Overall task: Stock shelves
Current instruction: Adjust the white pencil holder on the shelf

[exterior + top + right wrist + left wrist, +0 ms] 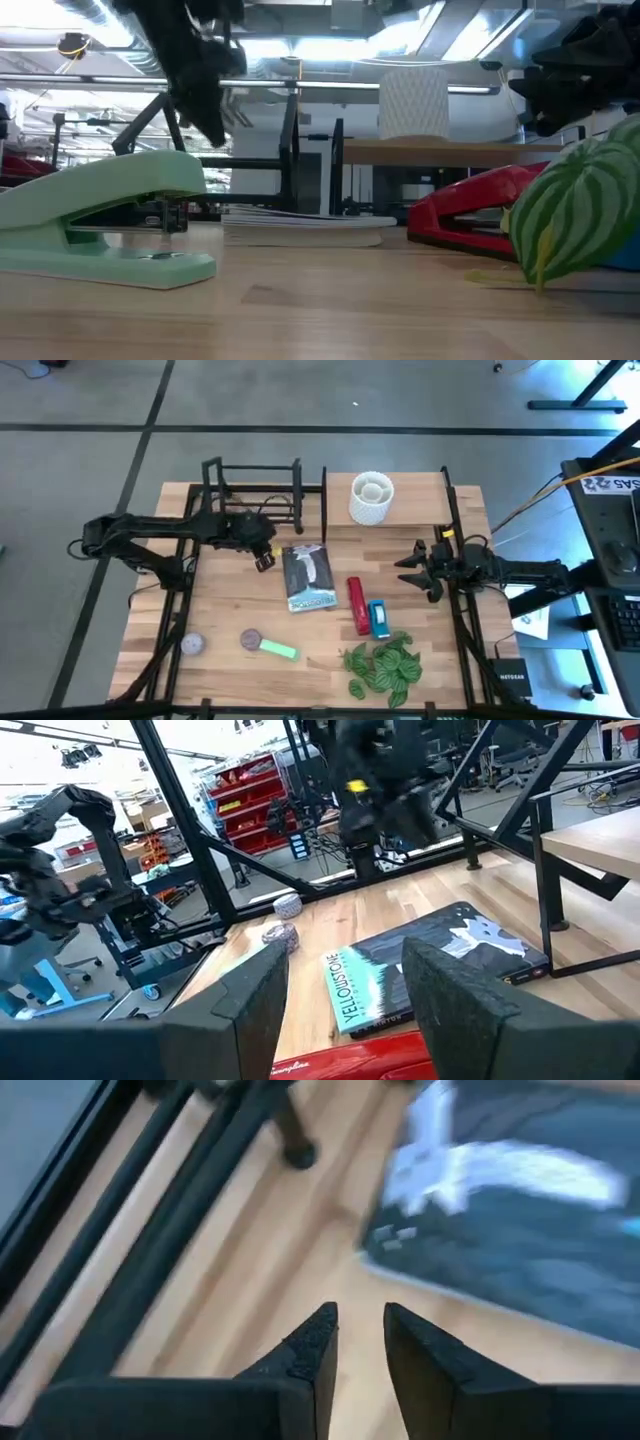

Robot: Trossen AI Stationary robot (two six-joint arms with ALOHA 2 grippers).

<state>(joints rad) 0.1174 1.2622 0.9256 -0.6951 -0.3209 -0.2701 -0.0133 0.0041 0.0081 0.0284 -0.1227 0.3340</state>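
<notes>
The small black open-frame rack [255, 485] stands at the table's far left. Right of it is the light-wood shelf board [420, 495] between black uprights, with a white ribbed vase [372, 498] standing on it. A dark book [308, 577] lies flat at mid table. My left gripper [264, 558] hovers just left of the book's far corner [400, 1240], its fingers [315, 1345] a narrow gap apart with nothing between them. My right gripper [345, 980] stands wide open at the right side [415, 568], pointing toward the book [420, 970] and touching nothing.
A red stapler [357, 605] and a blue one [379, 618] lie right of the book. A leafy green plant [383, 665] lies near the front edge, with a mint-green stapler [277, 649] and two round tape rolls [251, 639] at the front left. Black frame bars [455, 610] run along both table sides.
</notes>
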